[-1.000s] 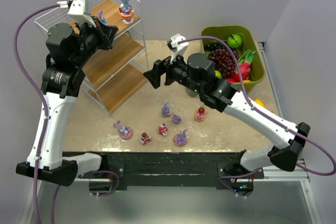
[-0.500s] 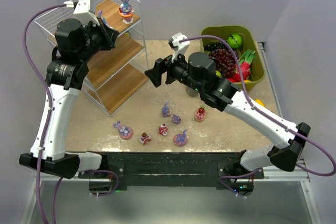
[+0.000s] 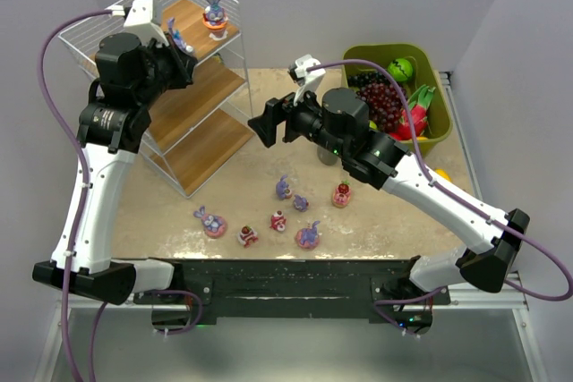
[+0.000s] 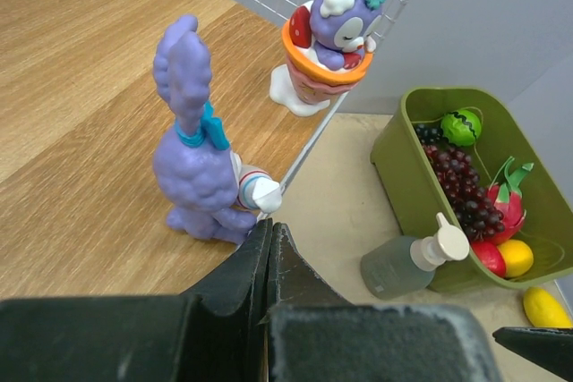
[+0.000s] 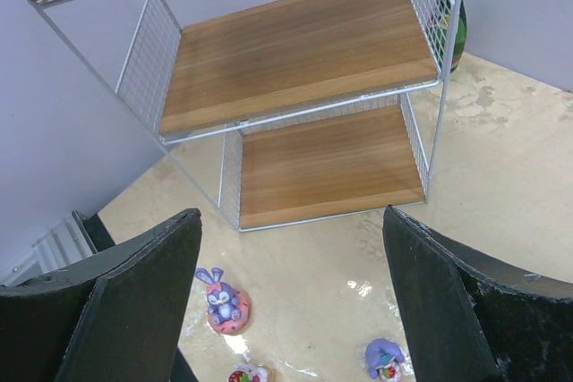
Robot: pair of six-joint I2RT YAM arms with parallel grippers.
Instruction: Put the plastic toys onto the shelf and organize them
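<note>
The left arm [image 3: 89,194] hides part of the shelf [image 3: 192,96]. In front of the shelf, the right gripper [image 5: 291,216] is wide open and empty. The left gripper [image 4: 269,239] is pinched closed on nothing, just behind a purple bunny [image 4: 192,176] on the shelf's top board. It has moved down a little since before.

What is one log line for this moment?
left jaws: shut, empty | right jaws: open, empty | purple long-eared plastic bunny: leaning on top wooden shelf board
</note>
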